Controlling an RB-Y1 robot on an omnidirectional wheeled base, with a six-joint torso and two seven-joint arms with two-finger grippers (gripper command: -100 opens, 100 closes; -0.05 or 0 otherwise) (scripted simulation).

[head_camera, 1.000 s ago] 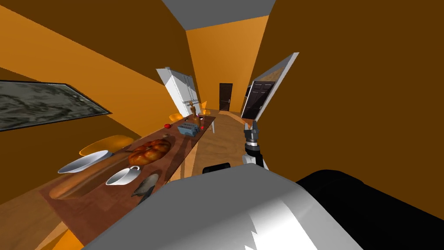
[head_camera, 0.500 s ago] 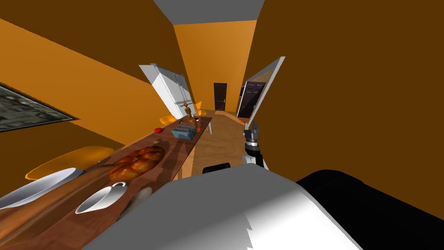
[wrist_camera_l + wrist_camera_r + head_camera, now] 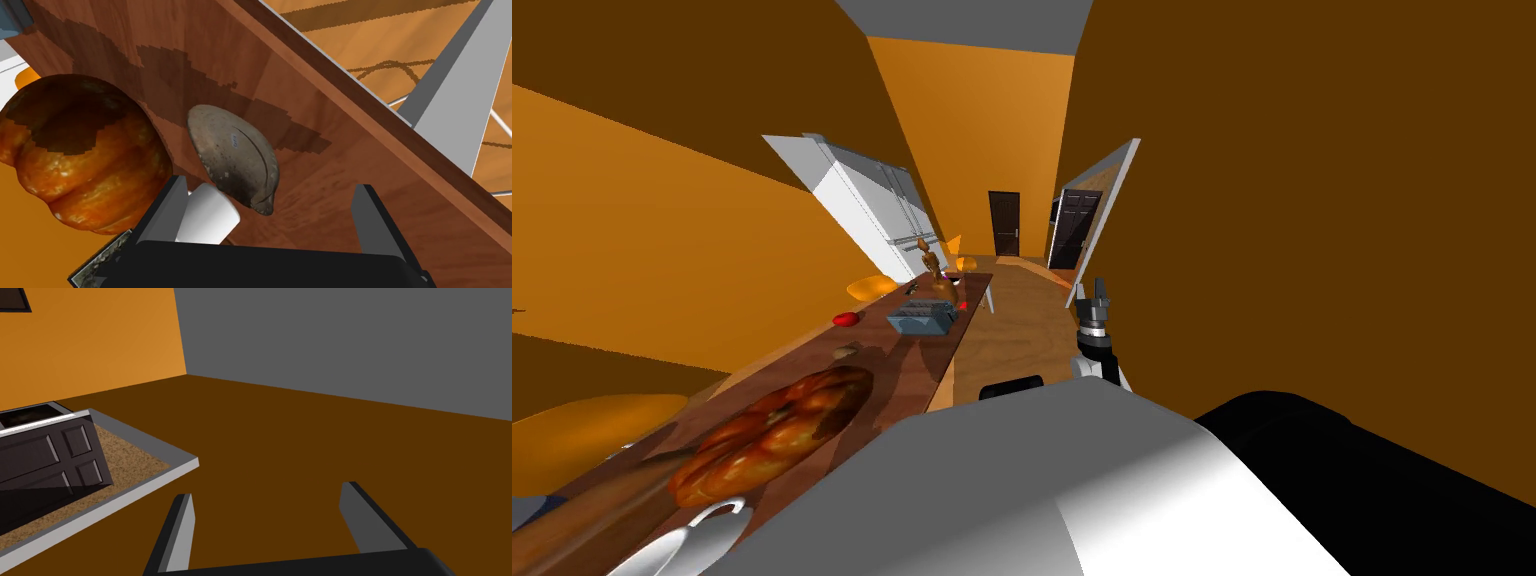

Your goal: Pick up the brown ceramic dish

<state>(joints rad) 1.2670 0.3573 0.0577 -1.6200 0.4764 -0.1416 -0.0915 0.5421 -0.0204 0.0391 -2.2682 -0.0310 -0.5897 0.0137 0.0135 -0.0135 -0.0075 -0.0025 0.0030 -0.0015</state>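
1. The left gripper [image 3: 270, 192] hangs over the wooden table [image 3: 350, 150], its two fingers spread wide and holding nothing.
2. The brown-grey oval dish [image 3: 232, 157] lies on the table just ahead of those fingers, nearer the finger on the loaf's side. Neither finger touches it.
3. A glossy braided loaf [image 3: 75, 155] sits just beside the dish, and a white cup [image 3: 207, 220] is close by the dish's near end.
4. The right gripper [image 3: 1094, 297], right of centre in the head view, is raised near a dark door [image 3: 1074, 225], fingers wide apart and empty.
5. Farther along the table, near the head view's middle, are a blue-grey toaster [image 3: 922, 318] and a red apple [image 3: 845, 319].
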